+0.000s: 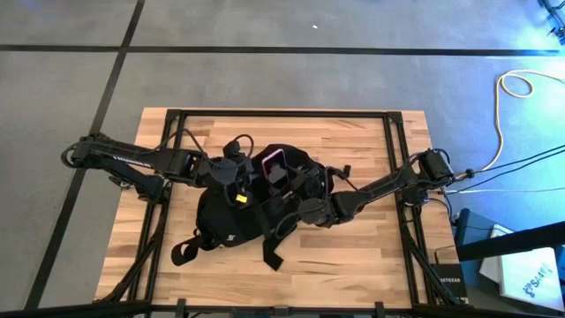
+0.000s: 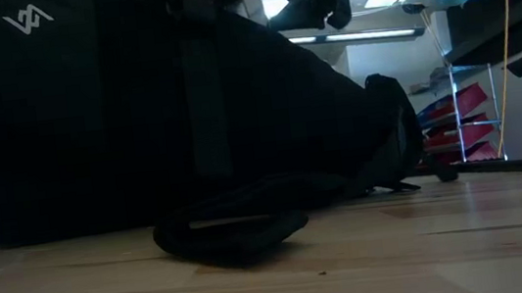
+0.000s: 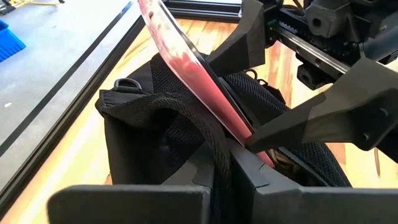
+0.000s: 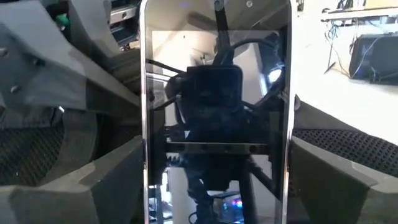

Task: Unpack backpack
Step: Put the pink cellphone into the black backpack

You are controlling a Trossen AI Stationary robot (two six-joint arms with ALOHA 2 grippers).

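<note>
The left gripper [image 1: 237, 179], fingers pinched together on a strap, sits at the upper left edge of the backpack [image 1: 225, 225], a big black soft fabric bag with a small white logo, lying in the middle of the wooden table [image 1: 353, 256] with its straps trailing. The right gripper [image 1: 281, 181], jaws spread wide, holds a flat phone [image 1: 273, 162] upright over the bag's opening.

The backpack [image 2: 139, 111] fills the left and middle of the low view and gets cut off at the top and left edges. In the right wrist view the phone [image 4: 217, 112] runs off the bottom, its glass only reflections. In the high view the gripper fingers are too small to make out.
</note>
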